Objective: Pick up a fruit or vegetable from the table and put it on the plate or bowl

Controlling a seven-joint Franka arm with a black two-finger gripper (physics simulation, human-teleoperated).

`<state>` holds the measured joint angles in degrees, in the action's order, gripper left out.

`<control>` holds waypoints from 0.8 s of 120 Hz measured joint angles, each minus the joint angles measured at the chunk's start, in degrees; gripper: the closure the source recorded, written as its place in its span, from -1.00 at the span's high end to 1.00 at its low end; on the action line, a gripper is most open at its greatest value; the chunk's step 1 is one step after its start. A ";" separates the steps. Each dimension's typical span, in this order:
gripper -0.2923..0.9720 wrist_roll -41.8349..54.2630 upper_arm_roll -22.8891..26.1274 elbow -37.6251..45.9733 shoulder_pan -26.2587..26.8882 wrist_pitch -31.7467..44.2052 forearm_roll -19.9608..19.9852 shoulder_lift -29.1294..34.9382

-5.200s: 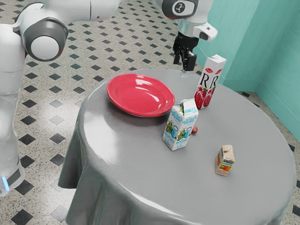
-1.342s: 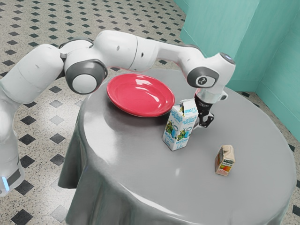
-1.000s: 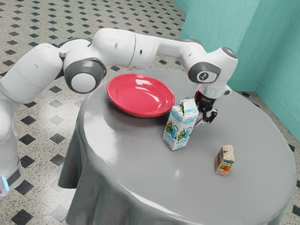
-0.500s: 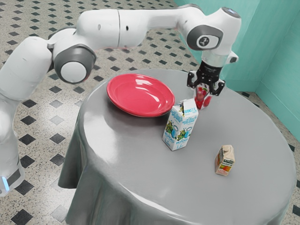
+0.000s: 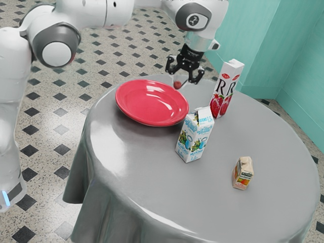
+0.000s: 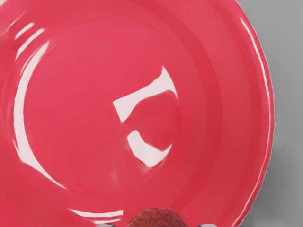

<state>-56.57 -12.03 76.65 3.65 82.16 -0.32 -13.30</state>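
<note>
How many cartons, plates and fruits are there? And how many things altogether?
Cartons: 3 (strawberry carton, milk carton, small orange carton)
Plates: 1 (red plate)
Fruits: 1 (small red fruit, held in the gripper over the plate's edge)
Total: 5

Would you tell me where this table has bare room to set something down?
Free: the table's near stretch before the milk carton and small juice box, and the red plate's middle. Crowded: between milk carton and strawberry carton; the gripper holds a fruit over the plate's rim.
</note>
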 joint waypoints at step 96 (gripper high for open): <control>0.50 2.68 -5.59 16.50 2.39 5.07 3.14 11.83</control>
<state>-53.89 -17.62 93.15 6.04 87.23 2.82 -1.47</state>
